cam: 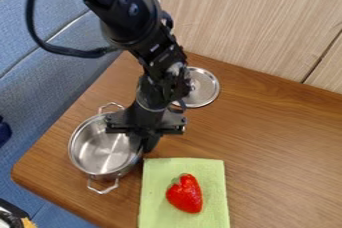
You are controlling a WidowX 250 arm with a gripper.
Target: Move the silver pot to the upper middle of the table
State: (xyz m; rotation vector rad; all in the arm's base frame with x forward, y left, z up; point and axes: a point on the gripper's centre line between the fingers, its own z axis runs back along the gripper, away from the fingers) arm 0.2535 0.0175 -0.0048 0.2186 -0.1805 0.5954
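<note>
The silver pot (pixel 100 149) stands upright near the table's left edge, its two loop handles towards the back and front. Coming down from the top left, the black gripper (pixel 144 147) is at the pot's right rim. Its fingers are close together, shut on that rim, and hide part of the pot's right side.
A round silver lid (pixel 204 88) lies behind the gripper, partly covered by the arm. A green cloth (pixel 155 197) with a red strawberry-like item (pixel 185 194) on it is at front centre. The wooden table (pixel 280 147) meets a wood-panel wall (pixel 247 27) behind.
</note>
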